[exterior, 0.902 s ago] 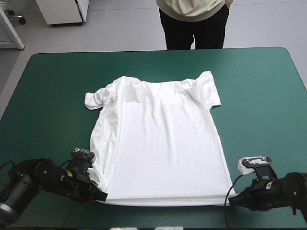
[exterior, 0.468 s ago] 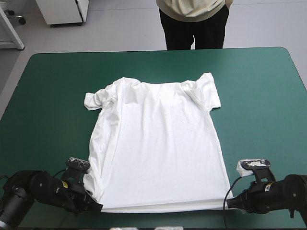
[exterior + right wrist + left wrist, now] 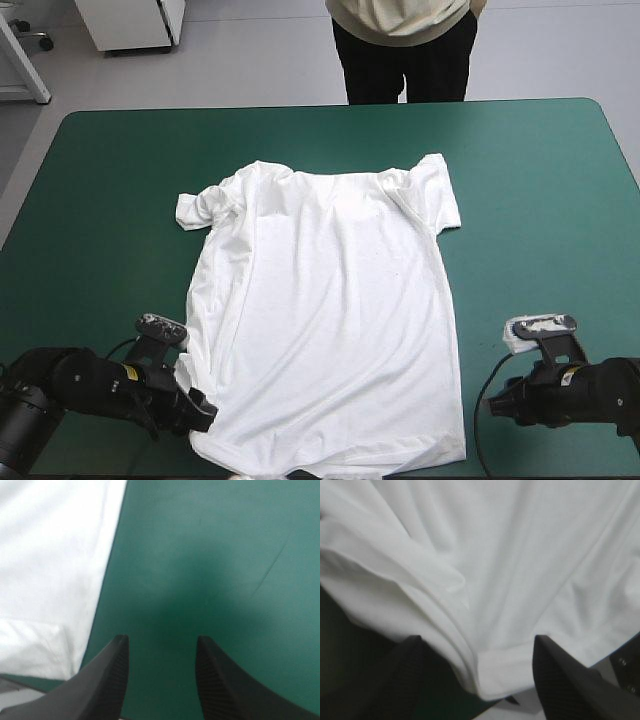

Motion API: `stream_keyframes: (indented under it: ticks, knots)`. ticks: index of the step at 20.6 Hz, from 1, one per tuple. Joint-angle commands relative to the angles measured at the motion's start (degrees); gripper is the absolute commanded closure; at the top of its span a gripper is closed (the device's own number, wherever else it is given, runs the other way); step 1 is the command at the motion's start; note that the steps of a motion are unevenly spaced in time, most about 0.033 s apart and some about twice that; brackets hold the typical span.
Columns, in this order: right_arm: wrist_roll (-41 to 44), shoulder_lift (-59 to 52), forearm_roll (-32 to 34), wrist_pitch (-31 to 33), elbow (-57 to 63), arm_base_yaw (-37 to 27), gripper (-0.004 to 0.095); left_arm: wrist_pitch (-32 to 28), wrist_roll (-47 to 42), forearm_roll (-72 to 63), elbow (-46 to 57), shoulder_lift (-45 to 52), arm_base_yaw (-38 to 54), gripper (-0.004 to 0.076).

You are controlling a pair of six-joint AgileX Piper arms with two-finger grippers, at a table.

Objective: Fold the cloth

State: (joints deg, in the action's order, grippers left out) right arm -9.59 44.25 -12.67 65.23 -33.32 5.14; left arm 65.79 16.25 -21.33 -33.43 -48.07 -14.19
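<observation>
White short-sleeved fabric T-shirt (image 3: 330, 310): spread flat on teal-green worktop (image 3: 540, 180).
Left claw (image 3: 477, 640): wide apart, astride T-shirt's rumpled hem corner, gripping nothing.
Right claw (image 3: 161, 639): apart, empty, just beside T-shirt's other hem corner.
Risk: right claw pinches bare cover, giving a lopsided lift.

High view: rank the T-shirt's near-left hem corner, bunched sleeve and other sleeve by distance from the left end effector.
1. The hem corner: at the table's near edge, right beside the left end effector.
2. The bunched sleeve: toward the far edge, on the same left side of the T-shirt.
3. The other sleeve: toward the far edge, across on the right side.
</observation>
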Motion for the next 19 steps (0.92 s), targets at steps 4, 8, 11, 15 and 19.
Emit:
stream_keyframes:
  ticks: [4, 8, 11, 15, 19]
  knots:
    - [-0.59, -0.24, 0.08, -5.03, -11.64, -0.51, 0.0488, -0.7, -8.49, 10.1, -19.94, 1.35, -0.06, 0.0251]
    - [-0.59, -0.24, 0.19, -3.74, -21.13, -0.51, 0.0492, 3.42, -11.84, 18.21, -33.3, -0.63, -0.06, 0.0251]
    - [-0.59, -0.24, 0.35, -0.66, -27.39, -0.51, 0.0494, 5.24, -11.89, 18.57, -37.12, -1.46, -0.06, 0.0251]
    - [-0.19, -0.12, -0.03, -1.21, -31.49, -0.51, 0.0494, 2.8, -11.89, 20.34, -37.3, -3.99, -0.06, 0.0251]
    - [-0.55, 3.88, -0.3, -2.05, -31.49, -0.51, 0.0494, -4.29, -12.22, 21.33, -37.3, -13.21, 0.03, 0.0251]
